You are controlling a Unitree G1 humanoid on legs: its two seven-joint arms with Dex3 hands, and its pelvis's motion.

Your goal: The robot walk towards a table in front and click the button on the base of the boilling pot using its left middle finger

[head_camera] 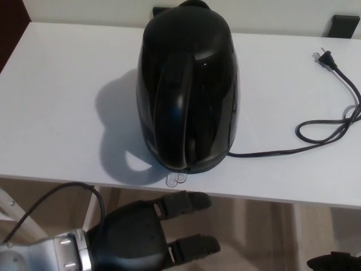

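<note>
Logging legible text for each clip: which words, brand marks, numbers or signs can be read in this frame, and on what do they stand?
None can be read.
Electric kettle: glossy black, no brand or label shows.
Clear switch tab at its base: no marking visible.
Power cord and plug: no lettering visible.
White table: bare of print.
Left hand: no text shows.

A white table (62, 101) carries a black electric kettle (187, 90) near its front edge. Its black power cord (316, 135) lies looped to the right, the plug (322, 57) resting unplugged on the tabletop.
</note>
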